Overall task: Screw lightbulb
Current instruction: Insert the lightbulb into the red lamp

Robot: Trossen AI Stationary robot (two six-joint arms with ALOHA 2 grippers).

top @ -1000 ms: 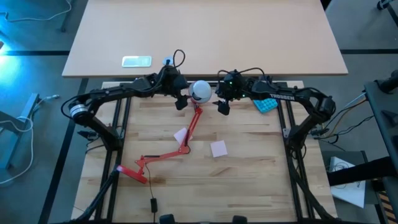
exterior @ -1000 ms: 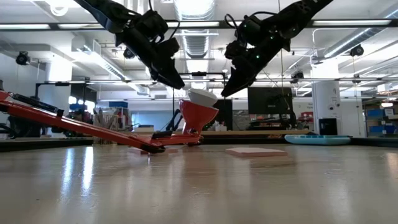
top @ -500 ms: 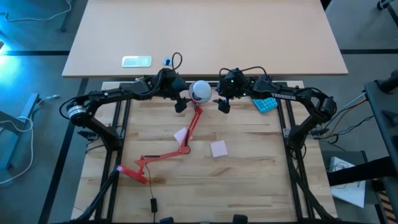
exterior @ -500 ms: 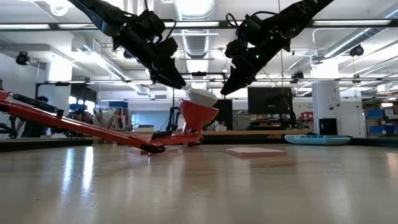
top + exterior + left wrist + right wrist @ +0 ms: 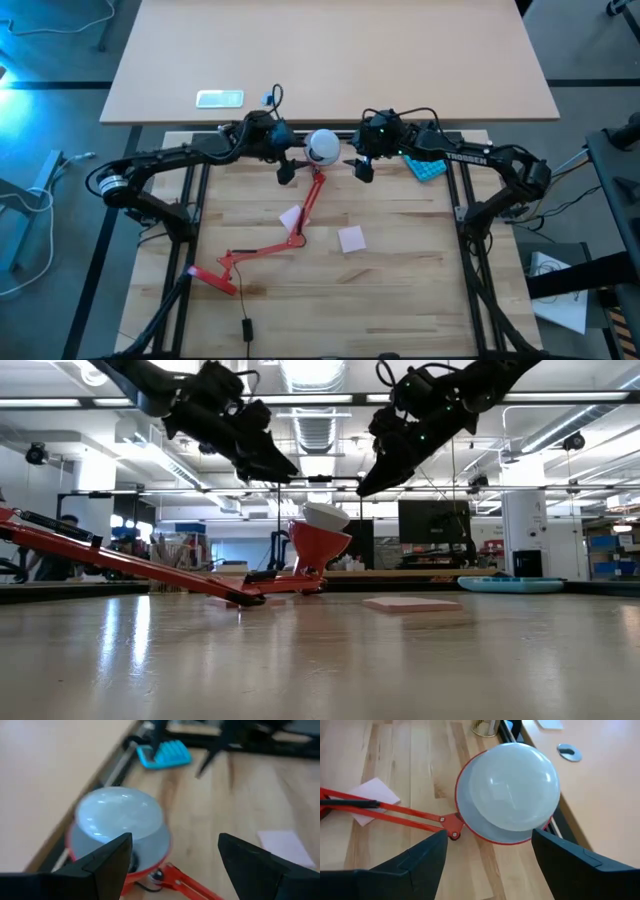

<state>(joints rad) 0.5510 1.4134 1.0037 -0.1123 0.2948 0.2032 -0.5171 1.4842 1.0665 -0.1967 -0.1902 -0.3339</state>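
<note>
A pale wooden tabletop [image 5: 400, 260] is shown carrying a red lamp [image 5: 290, 235] and pink sticky notes [image 5: 351, 238]; a lit workshop lies beyond. The lightbulb [image 5: 322, 145] is seated in the upturned shade. The left gripper [image 5: 285, 172] and right gripper [image 5: 363, 170], both spread wide and empty, have been raised since a second earlier.

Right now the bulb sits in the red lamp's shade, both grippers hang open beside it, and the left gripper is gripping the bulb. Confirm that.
Not quite. The left gripper grips nothing: the left wrist view shows its fingers spread, clear of the lightbulb. The lightbulb does sit in the red lamp's shade, and the right gripper hangs open beside it.
</note>
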